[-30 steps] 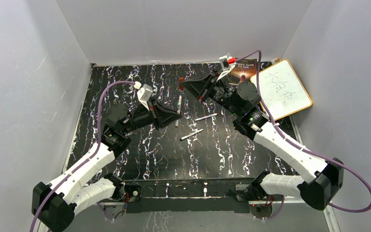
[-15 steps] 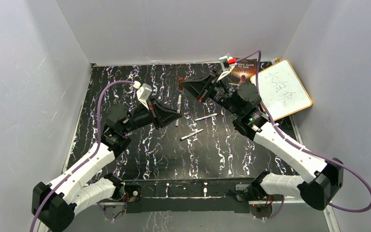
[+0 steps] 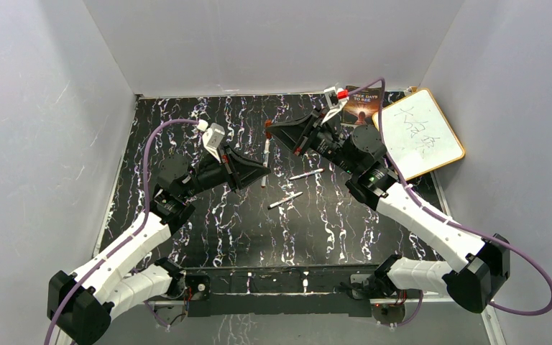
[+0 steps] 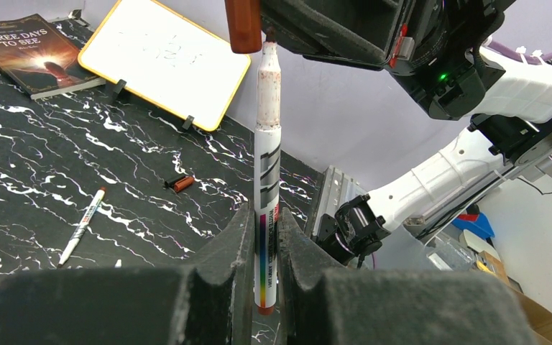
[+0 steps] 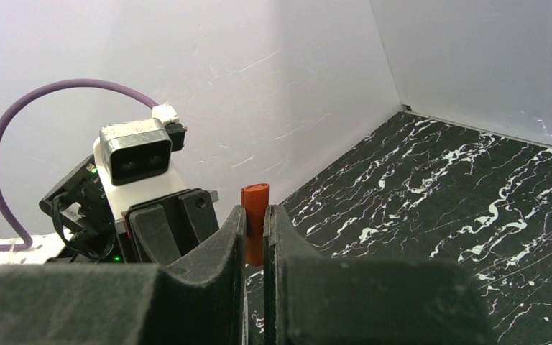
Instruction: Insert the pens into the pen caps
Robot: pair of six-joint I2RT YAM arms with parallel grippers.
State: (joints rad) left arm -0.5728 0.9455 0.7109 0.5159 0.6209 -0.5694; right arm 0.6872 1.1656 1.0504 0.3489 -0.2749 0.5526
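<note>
Over a black, white-veined marble-pattern table, the left end effector pinches a slim white stick pen. The pen's far end points at a small reddish-brown pen cap nipped in the right end effector. A second white pen and a third white pen lie loose nearby. An orange-framed whiteboard and a dark paperback book sit far right.

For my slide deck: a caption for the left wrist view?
Left pincer holds a white pen upright, tip beside the reddish-brown cap in the right pincer.
</note>
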